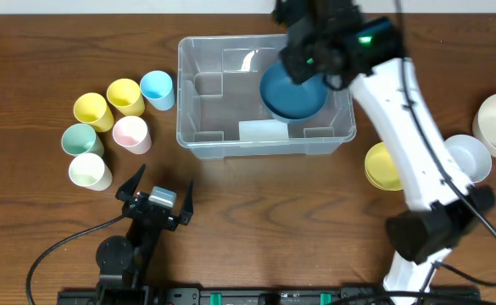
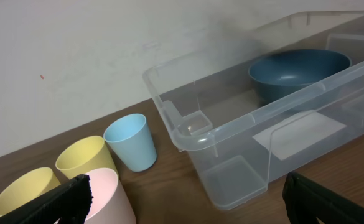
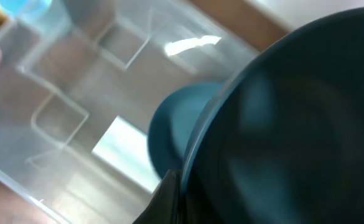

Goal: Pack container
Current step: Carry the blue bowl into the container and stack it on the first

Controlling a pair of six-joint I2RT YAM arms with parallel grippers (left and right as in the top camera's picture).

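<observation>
Jaws of the left gripper [image 1: 161,182] stand wide apart and hold nothing, over the brown wood-grain table [image 1: 256,212] just in front of the container. The right gripper [image 1: 314,52] has its jaws clamped on the rim of a dark blue bowl [image 1: 292,95]. The right wrist view shows one dark finger [image 3: 168,198] against the outside of that rim.

The container [image 1: 181,85] lies at the table's centre, towards the far edge. It is a clear, colourless rectangular plastic bin with rounded corners, a thick rim and moulded inner steps at the corners. A white rectangular label [image 1: 263,131] shows through its front wall. The bowl is round, smooth and matt, and is held above the container's right half, where a second blue bowl sits.

Six smooth tapered cups [image 1: 112,127] are clustered left of the container: two yellow, one light blue, one pink, one pale green, one whitish. Three pale bowls [image 1: 472,152], yellow, white and cream, stand to the right.
</observation>
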